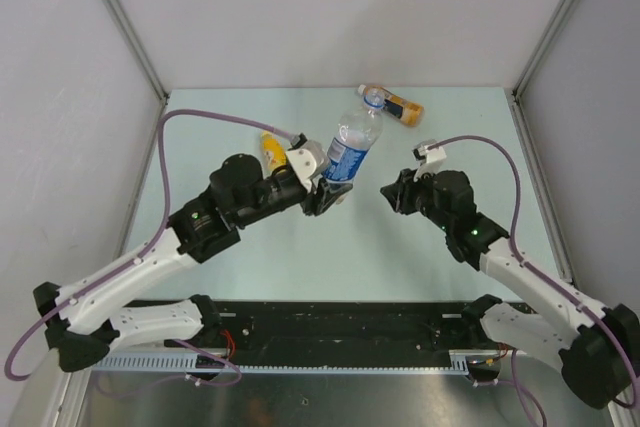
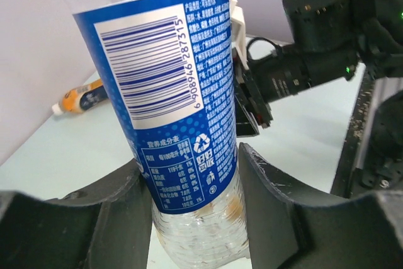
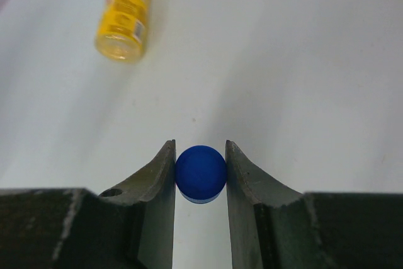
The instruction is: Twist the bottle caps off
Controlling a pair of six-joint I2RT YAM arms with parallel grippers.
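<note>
I'm viewing the bench (image 1: pixel 300 257) from above and behind; close wrist cameras are sharing it, looking past left end effector (image 2: pixel 189 162) and right end effector (image 3: pixel 199 149).

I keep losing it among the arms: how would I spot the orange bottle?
Look to the table's far edge, right of centre. The orange bottle lies there on its side, behind the top of the clear bottle in the left gripper. Only it has orange contents and a dark label.

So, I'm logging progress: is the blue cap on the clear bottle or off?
Off. The right gripper pinches the blue cap, well apart from the clear bottle held in the left gripper.
</note>
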